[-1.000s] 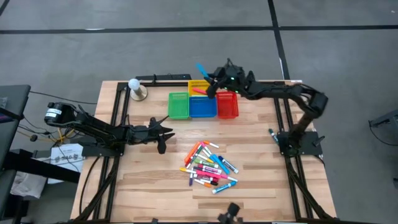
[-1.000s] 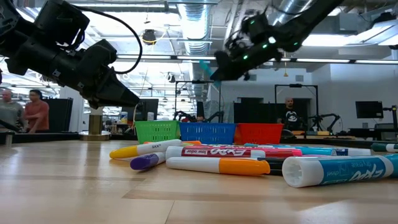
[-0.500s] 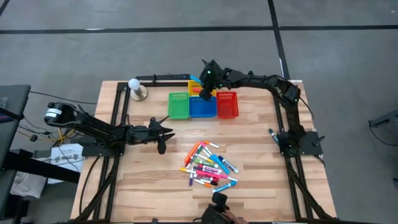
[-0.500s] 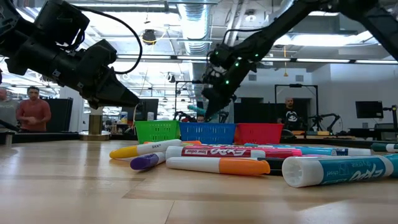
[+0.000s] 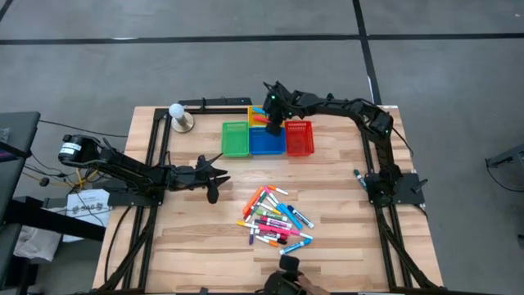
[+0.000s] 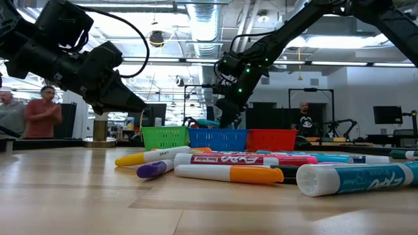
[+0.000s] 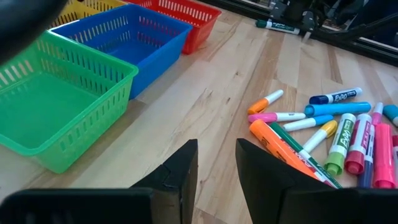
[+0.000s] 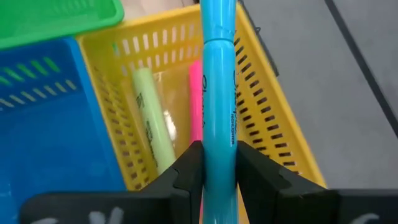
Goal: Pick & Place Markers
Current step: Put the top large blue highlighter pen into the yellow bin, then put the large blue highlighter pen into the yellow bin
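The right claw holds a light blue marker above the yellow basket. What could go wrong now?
1. The right claw grips the light blue marker near one end, so the long free part may tilt and catch the yellow basket wall on release.
2. The basket's outer wall lies close to the table edge; a bounce may send the marker overboard.
3. A pale green marker and a pink marker already lie inside, so the new one may land crossed on them.
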Tool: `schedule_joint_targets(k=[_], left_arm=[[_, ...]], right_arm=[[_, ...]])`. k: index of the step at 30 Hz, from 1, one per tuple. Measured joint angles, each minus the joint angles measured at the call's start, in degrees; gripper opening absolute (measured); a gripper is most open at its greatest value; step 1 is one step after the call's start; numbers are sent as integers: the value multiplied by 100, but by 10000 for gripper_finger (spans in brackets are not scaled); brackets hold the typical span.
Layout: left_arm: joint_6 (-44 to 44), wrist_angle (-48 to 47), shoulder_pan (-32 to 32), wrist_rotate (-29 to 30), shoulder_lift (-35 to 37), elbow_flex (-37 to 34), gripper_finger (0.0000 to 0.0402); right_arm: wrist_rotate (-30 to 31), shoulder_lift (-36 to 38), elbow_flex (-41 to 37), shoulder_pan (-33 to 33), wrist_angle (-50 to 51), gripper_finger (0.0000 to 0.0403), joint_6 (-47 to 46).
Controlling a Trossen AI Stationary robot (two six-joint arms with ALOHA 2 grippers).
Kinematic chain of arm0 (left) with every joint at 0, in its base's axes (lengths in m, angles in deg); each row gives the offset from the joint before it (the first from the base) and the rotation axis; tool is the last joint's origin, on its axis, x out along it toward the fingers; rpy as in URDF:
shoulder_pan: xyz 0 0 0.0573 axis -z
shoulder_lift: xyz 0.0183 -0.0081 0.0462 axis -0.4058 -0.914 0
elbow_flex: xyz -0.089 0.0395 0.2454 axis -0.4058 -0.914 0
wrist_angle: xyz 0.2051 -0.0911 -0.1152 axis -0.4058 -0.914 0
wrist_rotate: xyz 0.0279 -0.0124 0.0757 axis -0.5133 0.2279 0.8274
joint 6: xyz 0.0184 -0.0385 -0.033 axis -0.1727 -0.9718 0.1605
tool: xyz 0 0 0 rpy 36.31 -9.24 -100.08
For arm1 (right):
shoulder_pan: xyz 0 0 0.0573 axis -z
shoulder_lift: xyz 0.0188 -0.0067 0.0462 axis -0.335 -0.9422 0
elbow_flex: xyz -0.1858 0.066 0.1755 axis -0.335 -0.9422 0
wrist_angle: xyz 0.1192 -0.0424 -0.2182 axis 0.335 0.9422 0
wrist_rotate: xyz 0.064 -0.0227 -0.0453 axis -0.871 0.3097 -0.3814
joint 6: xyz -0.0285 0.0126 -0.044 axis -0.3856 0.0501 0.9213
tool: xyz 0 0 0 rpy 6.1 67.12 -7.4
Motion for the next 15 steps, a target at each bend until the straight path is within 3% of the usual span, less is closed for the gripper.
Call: schedule_joint_targets(k=[15], left_arm=[[2, 0, 0, 0, -2, 0, 108]], right_arm=[[138, 7, 0, -3, 178, 138, -46]])
